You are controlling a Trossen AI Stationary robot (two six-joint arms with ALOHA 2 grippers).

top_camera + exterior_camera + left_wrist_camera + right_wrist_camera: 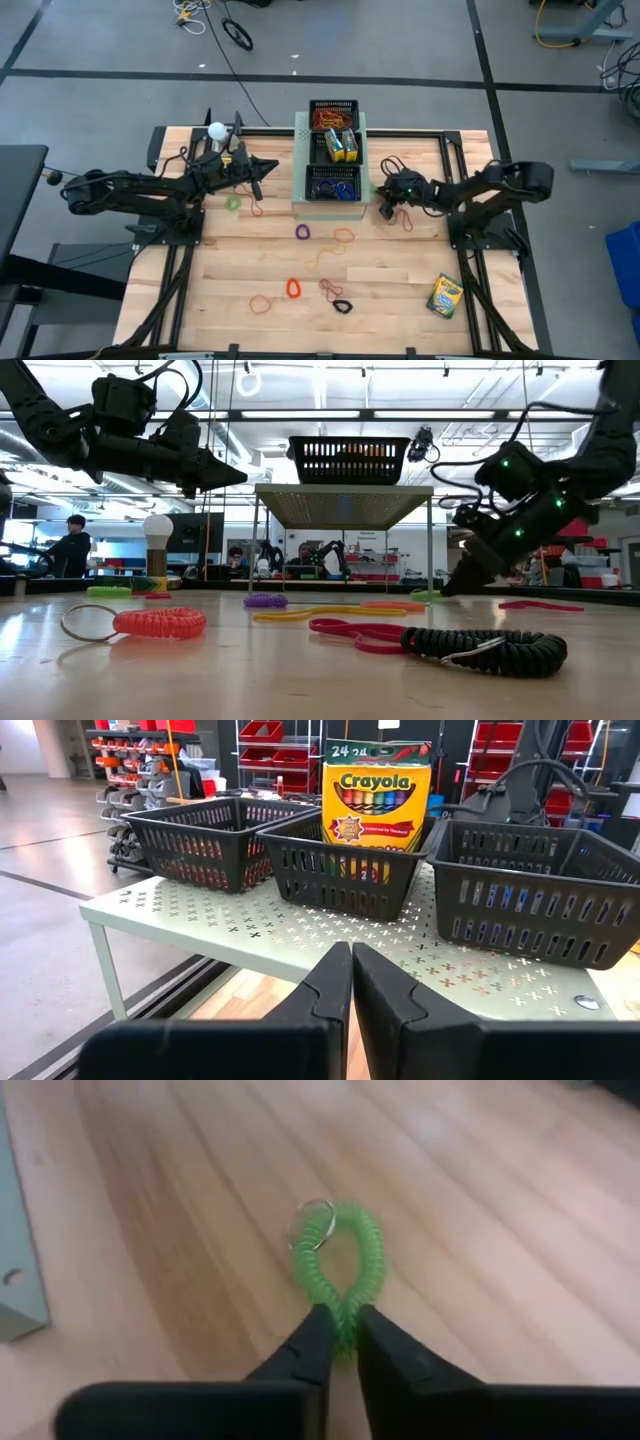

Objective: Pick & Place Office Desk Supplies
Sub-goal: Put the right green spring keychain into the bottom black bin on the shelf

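Note:
Three black mesh trays [333,183] stand in a row on a pale-green perforated stand [299,170]. The middle tray holds a crayon box [377,795], and a second box [445,295] lies near the table's front right. Coil loops lie scattered on the wood: purple [303,232], orange-red [294,288] and black [343,306]. My left gripper [352,970] is shut on nothing, raised left of the stand and pointing at the trays. My right gripper [340,1335] is low at the stand's right side, shut on a green coil loop [338,1265]. My right gripper pinches the green coil loop between its two fingers at the end opposite its metal ring [341,1318]. The fingers slant down from the table's right. The loop stretches out ahead of them, and its ring end [313,1223] lies on the wood.
A white ball on a stand [216,131] sits behind my left gripper. A green loop [233,203] lies below the left arm, and a red loop [404,218] lies beside my right gripper. More loops are strewn across the middle and front of the table.

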